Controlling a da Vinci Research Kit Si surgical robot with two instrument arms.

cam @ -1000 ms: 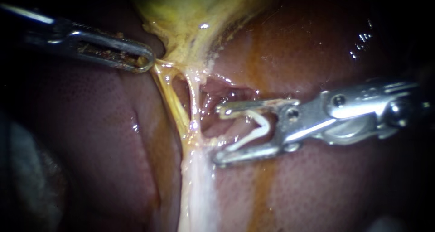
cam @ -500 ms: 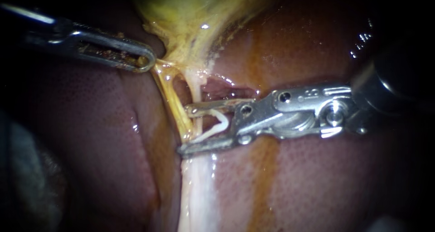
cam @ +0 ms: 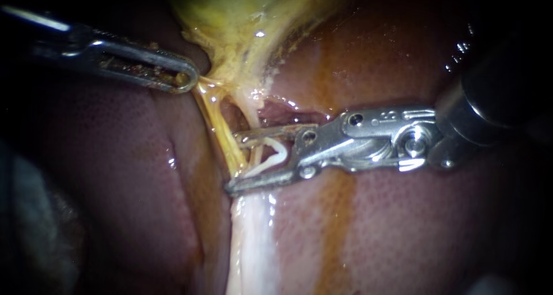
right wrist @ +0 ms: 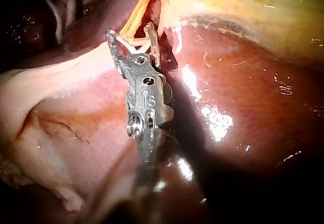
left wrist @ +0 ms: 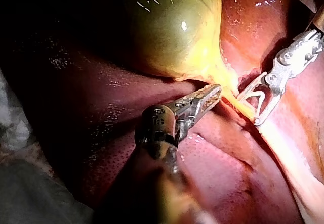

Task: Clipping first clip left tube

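R instrument edged fwd, end effector holding clip, reaching left tube; L instrument clamps gallbladder.

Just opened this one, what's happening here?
The left tool grips the gallbladder at its narrow end, stretching the tubes over the liver. The right tool carries an open clip between its jaws, pushed up to the tubes. The clip is not yet closed.
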